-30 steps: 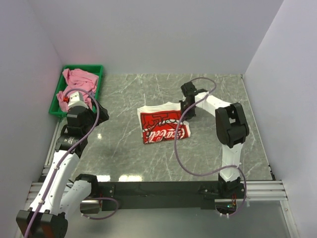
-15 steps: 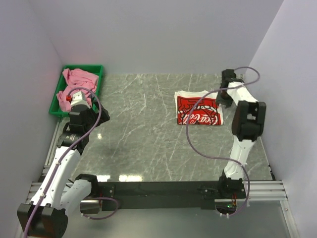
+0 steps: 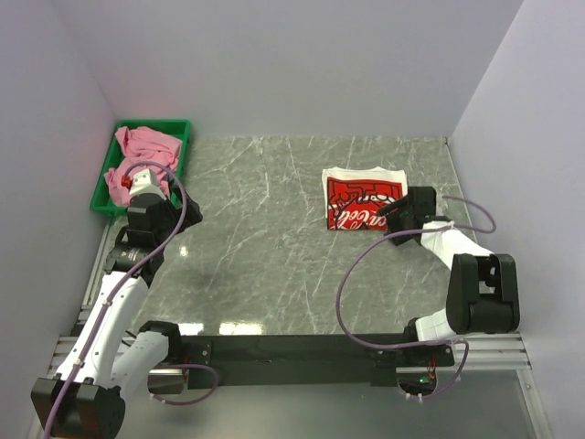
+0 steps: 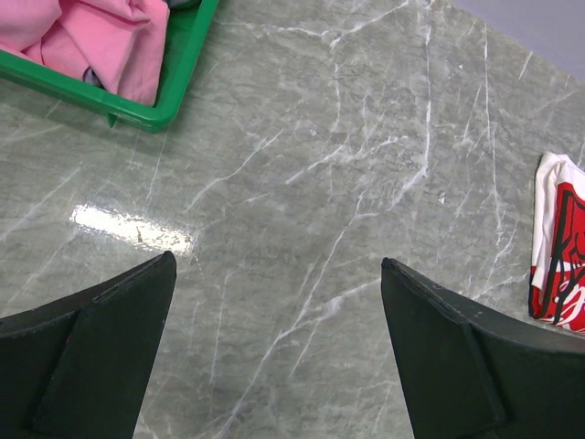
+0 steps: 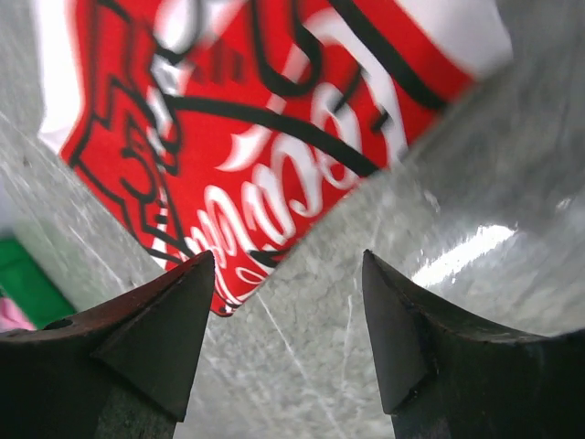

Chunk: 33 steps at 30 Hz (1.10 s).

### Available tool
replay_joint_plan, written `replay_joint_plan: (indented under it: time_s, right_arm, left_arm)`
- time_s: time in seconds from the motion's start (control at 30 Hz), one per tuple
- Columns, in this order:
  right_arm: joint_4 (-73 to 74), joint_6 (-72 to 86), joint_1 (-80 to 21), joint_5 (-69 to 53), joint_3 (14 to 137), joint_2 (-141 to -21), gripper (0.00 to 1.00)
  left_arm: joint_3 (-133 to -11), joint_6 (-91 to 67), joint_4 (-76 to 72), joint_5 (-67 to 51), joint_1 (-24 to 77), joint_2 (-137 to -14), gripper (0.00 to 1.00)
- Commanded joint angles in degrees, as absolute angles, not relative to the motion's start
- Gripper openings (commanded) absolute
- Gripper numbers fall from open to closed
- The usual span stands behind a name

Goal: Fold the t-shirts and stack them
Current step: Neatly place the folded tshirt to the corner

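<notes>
Both claws stand open, nothing between their fingers. Just ahead of the right claw [image 5: 287, 258] lies the white t-shirt [image 3: 364, 199], folded flat on the table, red print up. Ahead and left of the left claw [image 4: 274, 267], the pink t-shirt [image 4: 91, 37] lies bunched in the green tray [image 4: 175, 99].

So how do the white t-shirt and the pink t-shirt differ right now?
The white t-shirt lies folded flat on the table; the pink t-shirt sits crumpled in the green tray. The white t-shirt carries a red printed graphic; the pink t-shirt is plain. Neither one is being held.
</notes>
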State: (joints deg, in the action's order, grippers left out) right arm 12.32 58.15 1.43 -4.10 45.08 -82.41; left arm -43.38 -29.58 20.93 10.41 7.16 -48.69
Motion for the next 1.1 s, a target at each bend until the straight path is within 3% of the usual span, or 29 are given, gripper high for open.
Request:
replay_joint_plan:
  time_s: [0.0, 0.33, 0.83, 1.07]
  right_arm:
    - [0.1, 74.6, 0.3, -3.0, 41.4, -81.8, 0.72]
    - [-6.4, 83.8, -5.4, -1.2, 40.1, -89.1, 0.7]
    - [-1.8, 90.9, -9.8, 5.2, 40.1, -91.2, 0.66]
    - [-6.8, 94.1, -9.8, 5.0, 40.2, -94.3, 0.37]
  left_arm:
    - [-44.0, -29.1, 20.0, 11.0, 6.9, -47.1, 0.99]
    - [-44.0, -29.1, 20.2, 11.3, 6.9, -47.0, 0.99]
    - [-44.3, -29.1, 20.4, 11.2, 6.9, -47.8, 0.98]
    - [-44.3, -29.0, 20.5, 11.5, 6.9, -48.1, 0.98]
